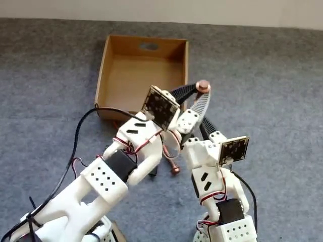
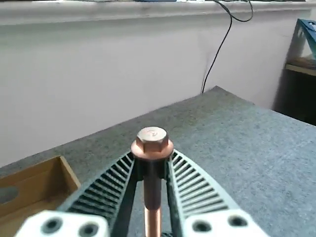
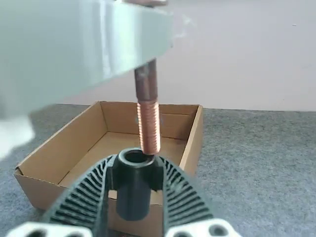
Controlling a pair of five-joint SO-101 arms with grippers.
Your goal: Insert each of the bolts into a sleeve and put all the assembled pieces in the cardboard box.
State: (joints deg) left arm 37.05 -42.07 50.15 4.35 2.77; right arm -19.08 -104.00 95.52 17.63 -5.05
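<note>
Your left end effector (image 2: 153,162) is clamped on a bolt (image 2: 152,143). Its two ribbed black fingers (image 2: 111,182) press the shank just under the hexagonal flanged head. The bolt is copper-coloured and stands upright, head up, held in the air above the grey bench (image 2: 237,148).

Your right end effector (image 3: 134,165) is closed around a sleeve (image 3: 133,190), with one finger on each side. The sleeve is a black tube held upright with its open mouth facing up.

In the right wrist view you see the bolt coming down from above, with plain shank on top and the threaded part below. The threaded tip sits right at the sleeve's mouth, toward its far rim. You cannot tell from these views whether the tip is inside the bore or only touches the rim.

In the high view the left arm comes in from the lower left and the right arm from the lower right. The two end effectors meet with the left one on top. The bolt head shows just beside the right wall of the box (image 1: 103,75), outside it. The box is open cardboard and lies on the bench beyond both arms.

A second bolt (image 1: 174,170) lies on the bench between the two arms, near their wrists and apart from the held pieces.
</note>
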